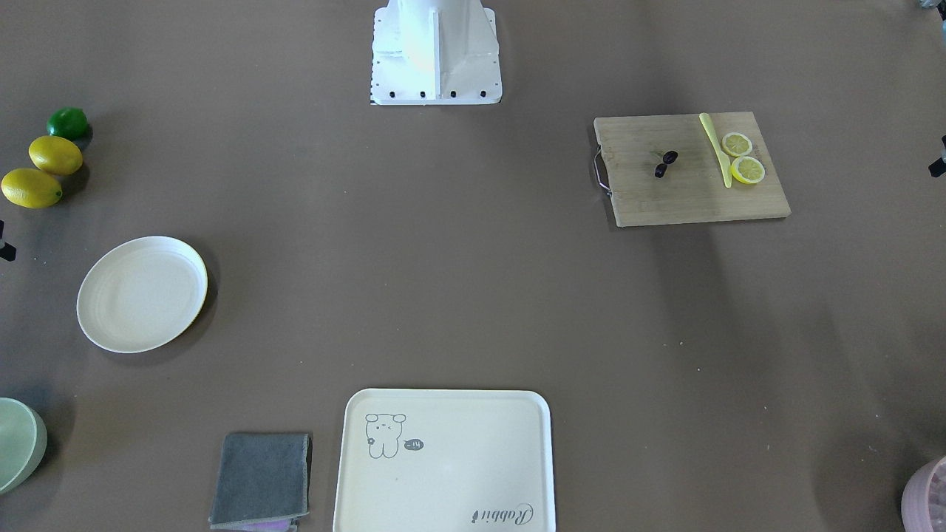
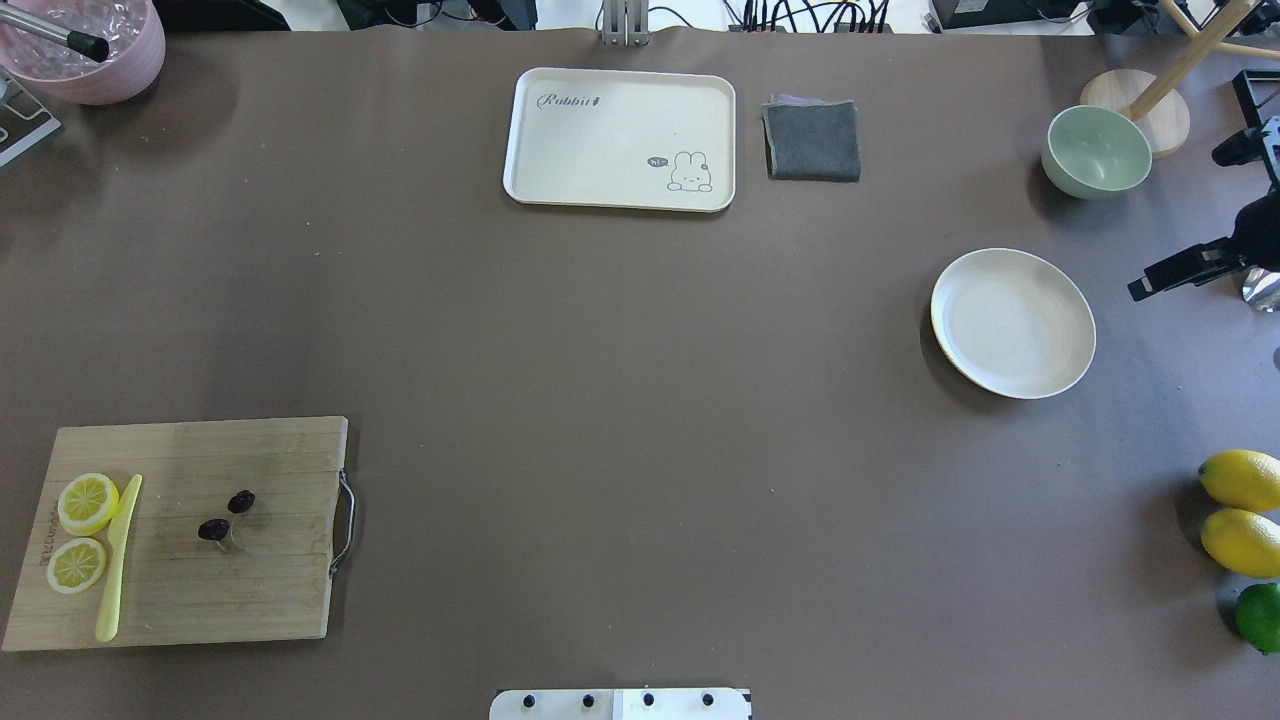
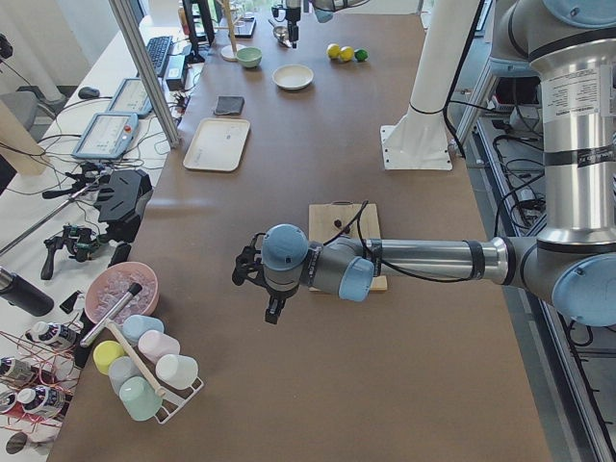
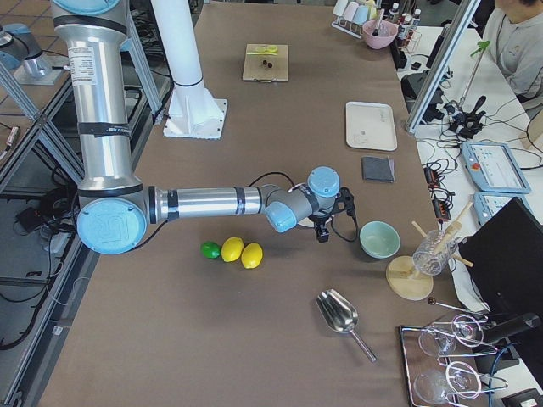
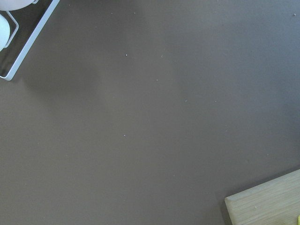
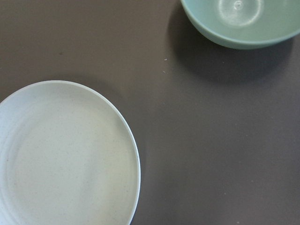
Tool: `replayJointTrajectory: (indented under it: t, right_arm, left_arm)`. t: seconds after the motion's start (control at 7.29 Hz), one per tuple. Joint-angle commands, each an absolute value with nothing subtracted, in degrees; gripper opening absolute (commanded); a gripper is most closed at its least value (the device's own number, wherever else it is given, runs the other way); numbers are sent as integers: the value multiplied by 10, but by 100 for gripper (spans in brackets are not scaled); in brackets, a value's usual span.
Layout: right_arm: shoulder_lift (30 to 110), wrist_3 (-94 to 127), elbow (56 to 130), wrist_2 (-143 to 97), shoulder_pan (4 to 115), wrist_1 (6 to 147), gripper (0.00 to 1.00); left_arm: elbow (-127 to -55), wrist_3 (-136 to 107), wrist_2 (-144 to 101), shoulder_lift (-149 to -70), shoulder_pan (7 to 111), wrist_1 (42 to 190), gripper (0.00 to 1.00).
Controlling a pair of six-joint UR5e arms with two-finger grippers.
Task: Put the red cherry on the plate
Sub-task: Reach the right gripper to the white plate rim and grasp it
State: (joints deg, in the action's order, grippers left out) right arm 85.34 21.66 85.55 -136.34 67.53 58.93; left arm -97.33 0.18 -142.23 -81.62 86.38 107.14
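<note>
The red cherry (image 2: pixel 227 517), a pair of tiny dark fruits, lies on the middle of a wooden cutting board (image 2: pixel 180 590) at the near left of the table. The round cream plate (image 2: pixel 1012 322) sits empty far off at the right. My left gripper (image 3: pixel 273 313) hangs above bare table beyond the board's outer end; its wrist view catches a board corner (image 5: pixel 267 201) and a corner of the cup rack. My right gripper (image 4: pixel 322 233) hovers by the plate's outer edge, looking down on the plate (image 6: pixel 61 154). I cannot tell whether either gripper is open or shut.
On the board lie two lemon slices (image 2: pixel 88 503) and a yellow knife (image 2: pixel 118 555). A cream tray (image 2: pixel 620 140) and grey cloth (image 2: pixel 812 140) sit at the far edge, a green bowl (image 2: pixel 1096 152) beyond the plate, lemons (image 2: pixel 1240 480) and a lime (image 2: pixel 1260 615) near right.
</note>
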Motion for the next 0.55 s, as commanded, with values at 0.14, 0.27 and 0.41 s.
replayJointTrajectory:
  t: [0.14, 0.27, 0.41]
  right_arm:
    - [824, 223, 798, -1362, 636, 569, 85]
    - [818, 223, 798, -1362, 627, 569, 82]
    - [817, 225, 798, -1366, 621, 567, 76]
  left_arm:
    - [-973, -4, -1422, -816, 863, 1071, 98]
    - [-973, -4, -1421, -816, 863, 1071, 98]
    - [-973, -4, -1422, -816, 863, 1071, 98]
